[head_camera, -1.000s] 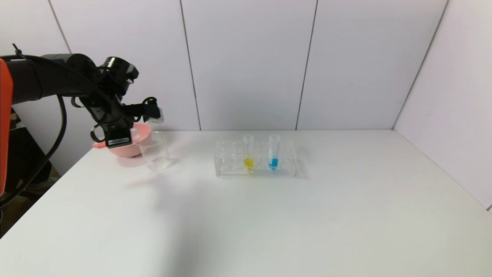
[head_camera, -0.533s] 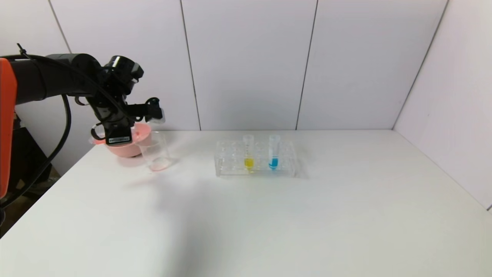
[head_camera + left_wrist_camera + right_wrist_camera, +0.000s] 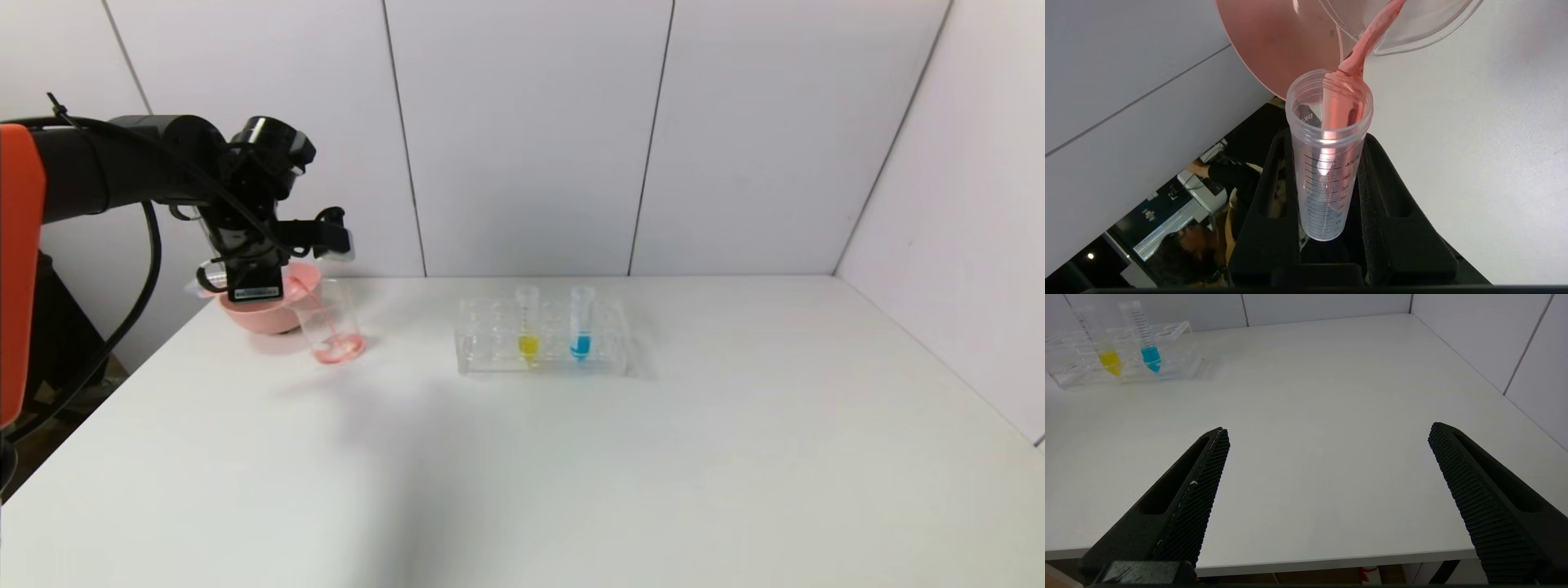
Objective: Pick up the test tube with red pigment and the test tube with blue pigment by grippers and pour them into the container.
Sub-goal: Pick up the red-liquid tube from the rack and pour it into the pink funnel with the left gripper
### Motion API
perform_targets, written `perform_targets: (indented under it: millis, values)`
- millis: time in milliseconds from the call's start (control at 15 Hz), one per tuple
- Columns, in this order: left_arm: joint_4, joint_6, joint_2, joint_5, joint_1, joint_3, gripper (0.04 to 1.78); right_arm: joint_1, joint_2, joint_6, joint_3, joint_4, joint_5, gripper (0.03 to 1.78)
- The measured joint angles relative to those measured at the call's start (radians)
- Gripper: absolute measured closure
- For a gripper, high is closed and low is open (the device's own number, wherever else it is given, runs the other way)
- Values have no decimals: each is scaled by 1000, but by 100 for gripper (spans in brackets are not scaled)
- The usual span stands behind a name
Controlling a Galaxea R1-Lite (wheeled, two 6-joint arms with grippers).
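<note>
Both left gripper (image 3: 1331, 228) jaws pinching test tube with red pigment (image 3: 1327, 163), right gripper (image 3: 1327, 473) jaws seemingly spread

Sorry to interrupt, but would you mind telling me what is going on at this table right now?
The left hand grips the test tube with red pigment, tipped over the container, and a red stream is running into it, pooling at the bottom. A pink bowl sits just behind. The test tube with blue pigment stands in the clear rack beside a yellow tube. The right hand waits open near the table's front edge.
</note>
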Motion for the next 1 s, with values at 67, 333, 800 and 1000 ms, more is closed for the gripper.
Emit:
perform_targets:
  millis: [67, 333, 800, 1000]
  values:
    - [2, 5, 0, 12, -4, 0, 138, 0, 0, 0, 0, 0, -1, 4]
    - [15, 10, 3, 82, -28, 1, 138, 0, 0, 0, 0, 0, -1, 4]
    - [36, 16, 23, 181, -61, 1, 138, 0, 0, 0, 0, 0, 0, 4]
    - [40, 16, 34, 190, -62, 2, 138, 0, 0, 0, 0, 0, -1, 4]
